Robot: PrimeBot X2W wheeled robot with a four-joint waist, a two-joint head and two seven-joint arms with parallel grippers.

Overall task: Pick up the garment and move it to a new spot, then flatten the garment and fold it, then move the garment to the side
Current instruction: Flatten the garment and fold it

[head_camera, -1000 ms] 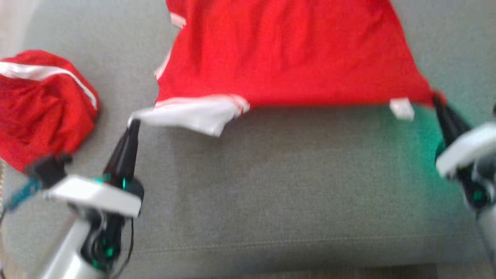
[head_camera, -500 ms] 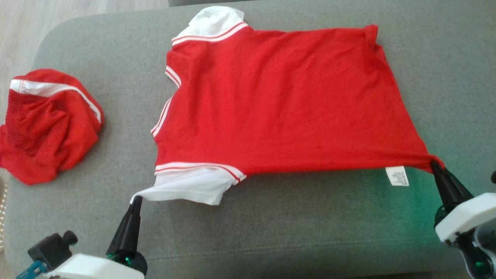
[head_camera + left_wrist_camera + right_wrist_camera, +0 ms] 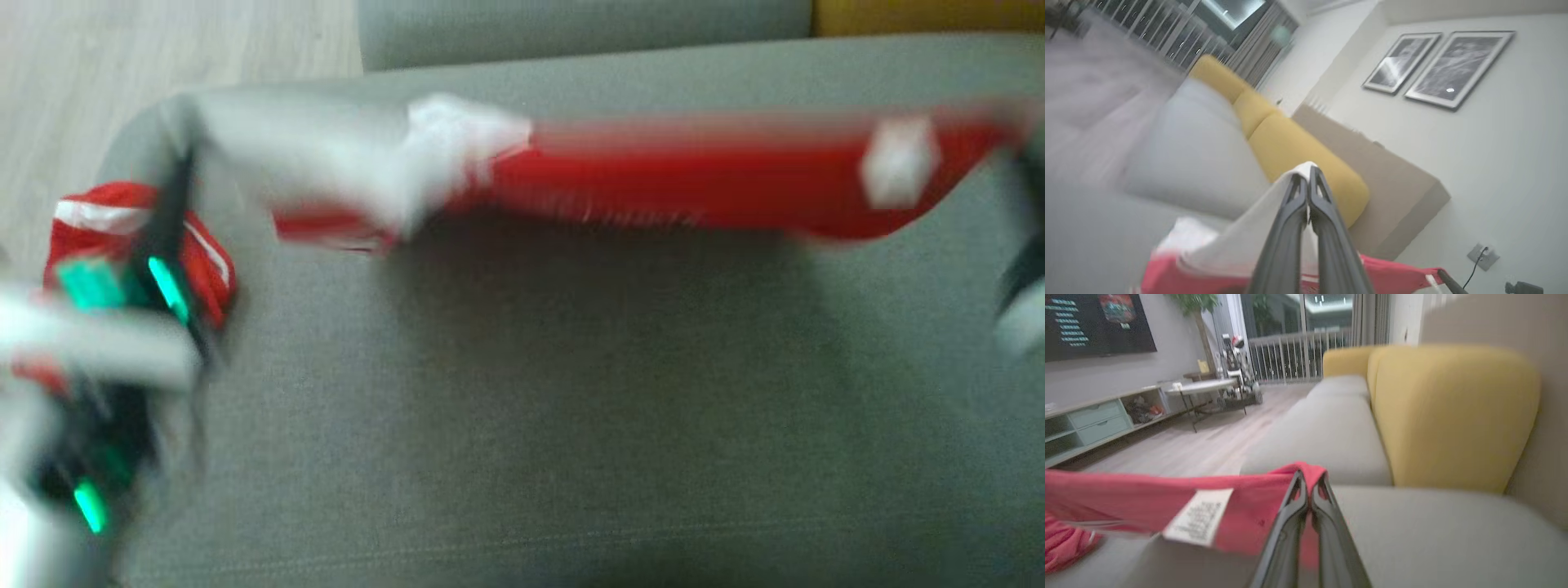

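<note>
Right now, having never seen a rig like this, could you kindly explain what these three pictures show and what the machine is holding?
It is a wheeled robot with two arms, each ending in two long dark fingers. The blurred picture comes from a camera on its head, looking down on a grey sofa seat. The other two come from cameras on the wrists, each looking along that arm's own fingers. A red shirt is stretched between the arms. The left fingers are shut on its white sleeve, and the right fingers are shut on a red corner near the care label. A second, crumpled red garment lies on the seat to the robot's left. Yellow backrests stand behind the seat.
</note>
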